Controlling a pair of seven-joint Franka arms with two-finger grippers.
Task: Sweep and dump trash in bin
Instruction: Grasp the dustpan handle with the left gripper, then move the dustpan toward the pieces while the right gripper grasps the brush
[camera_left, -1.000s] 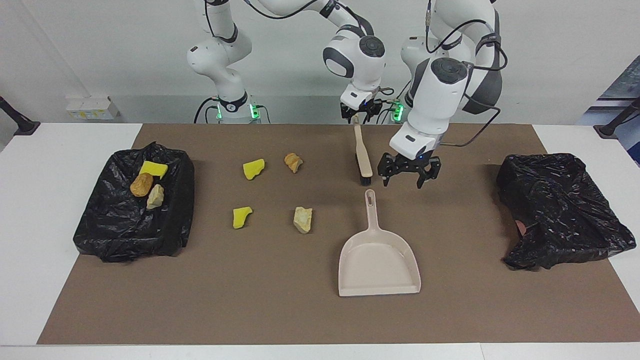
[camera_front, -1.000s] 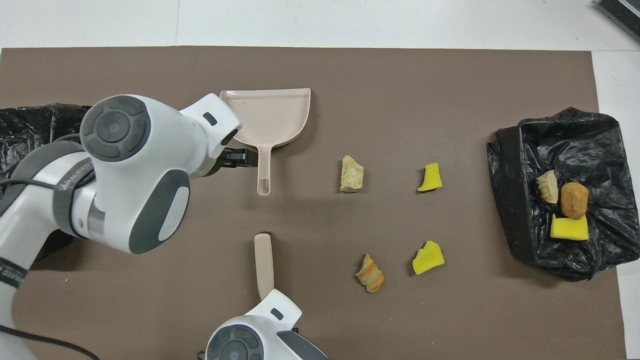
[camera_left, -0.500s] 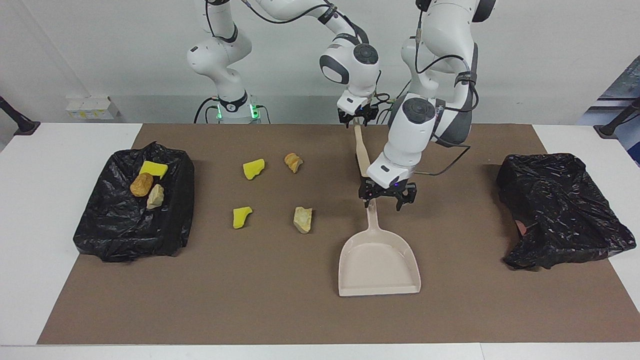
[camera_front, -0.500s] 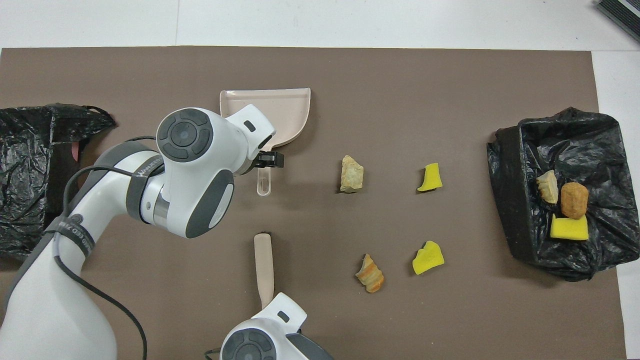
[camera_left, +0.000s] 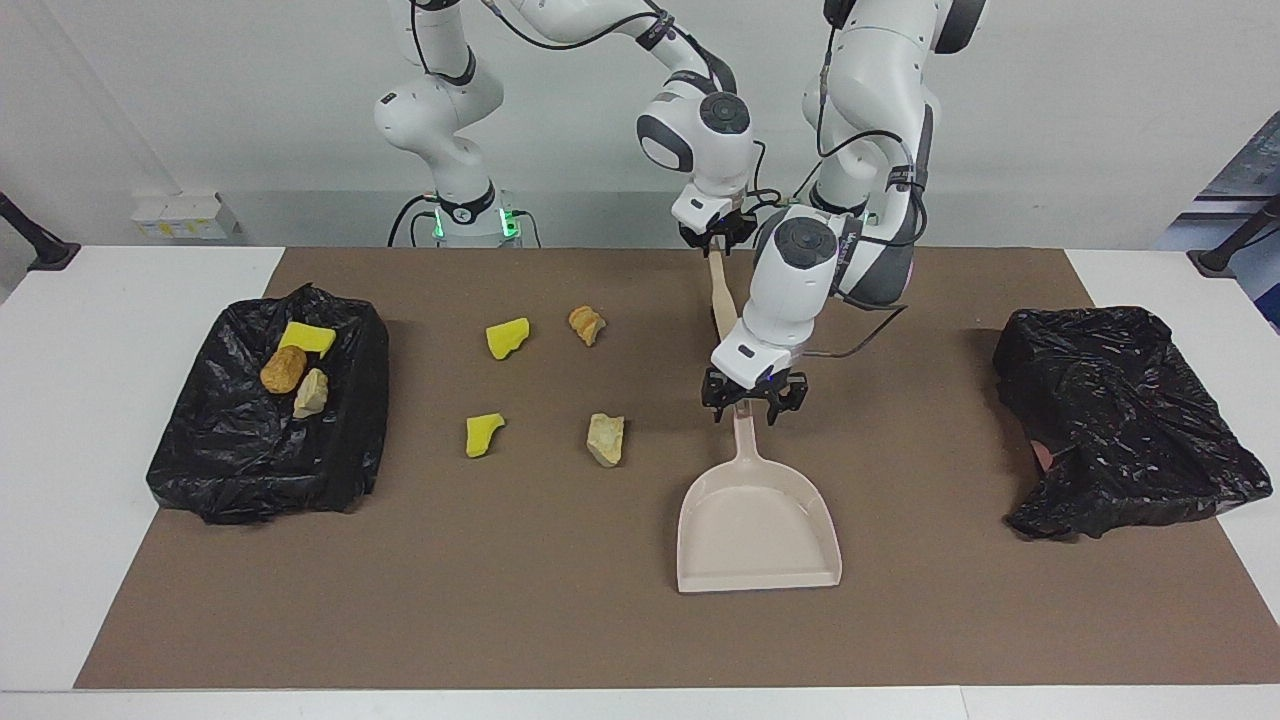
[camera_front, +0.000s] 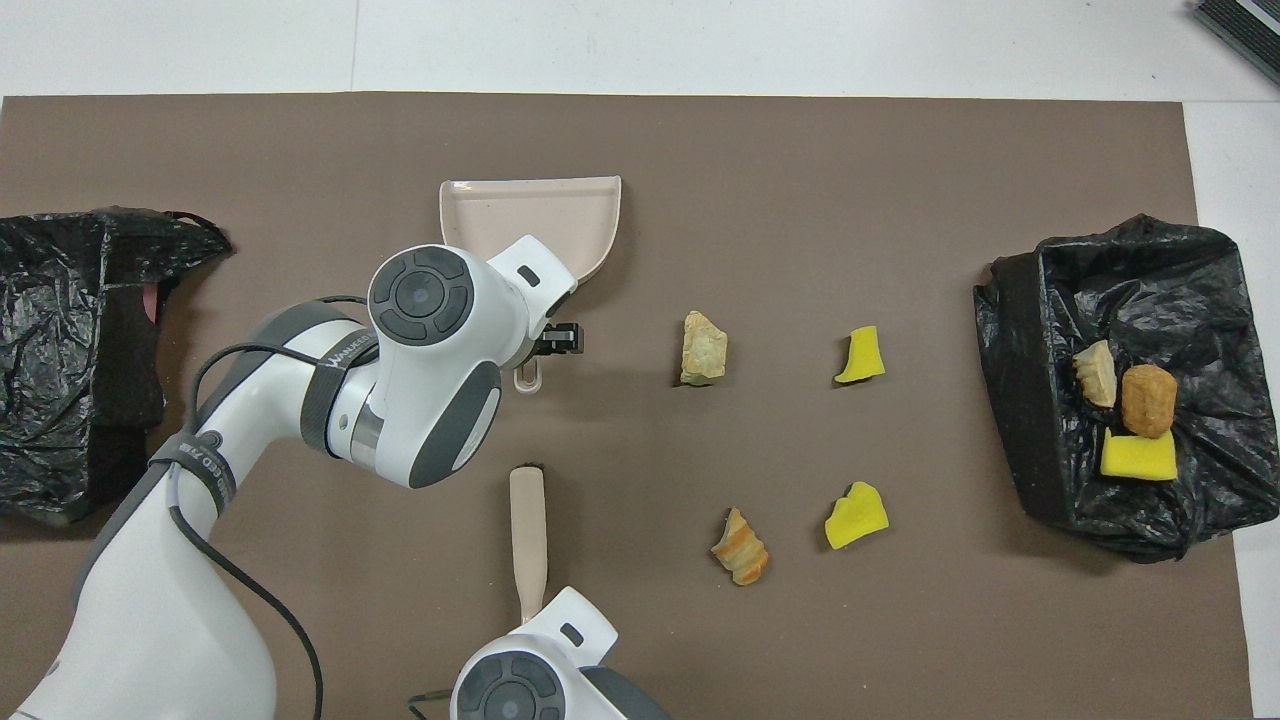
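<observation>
Facing view showed the left claw (camera_left: 746, 406) part-open astride the dustpan (camera_left: 757, 525) handle, the right claw (camera_left: 716, 240) closing on the brush (camera_left: 722, 300); an off-centre squeeze risked twisting the dustpan.

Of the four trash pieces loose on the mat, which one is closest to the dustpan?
The pale beige rock-like piece. It lies beside the dustpan, near the left claw; the two yellow sponge chunks and striped roll lie farther off.
</observation>
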